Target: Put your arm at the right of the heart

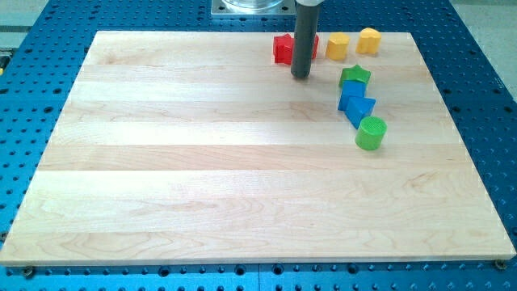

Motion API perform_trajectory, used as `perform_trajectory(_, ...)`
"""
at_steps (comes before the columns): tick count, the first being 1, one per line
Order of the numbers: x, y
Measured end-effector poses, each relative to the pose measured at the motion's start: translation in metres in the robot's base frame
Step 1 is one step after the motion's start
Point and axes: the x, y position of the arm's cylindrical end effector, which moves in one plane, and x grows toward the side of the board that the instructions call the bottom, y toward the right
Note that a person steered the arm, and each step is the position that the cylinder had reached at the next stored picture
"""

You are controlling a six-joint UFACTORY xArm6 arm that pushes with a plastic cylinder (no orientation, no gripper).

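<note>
Tool: a plain dark rod, no jaws, so nothing to open or close and nothing is held. My tip is set down on the wooden surface at the far side, right of centre.

Just behind and left of the rod, partly hidden by it: a red block, shape unclear. To the right along the far edge: a yellow block, then a yellow heart, judged so from its notched top, though it is small in view.

Nearer and right of the tip: a green star, two blue blocks touching, then a green cylinder.

Step judged: approach not yet completed; the tip is left of the heart, well apart. Next move calls for travel rightward, routed between the yellow pair and the green star without nudging either, ending just right of the heart.
</note>
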Motion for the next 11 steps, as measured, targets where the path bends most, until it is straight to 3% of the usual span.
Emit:
perform_trajectory(2,-0.013,-0.010)
perform_trajectory(3,-0.001,0.011)
perform_trajectory(8,-0.023,0.108)
perform_trajectory(9,-0.035,0.170)
perform_trajectory(10,-0.084,0.187)
perform_trajectory(11,-0.100,0.165)
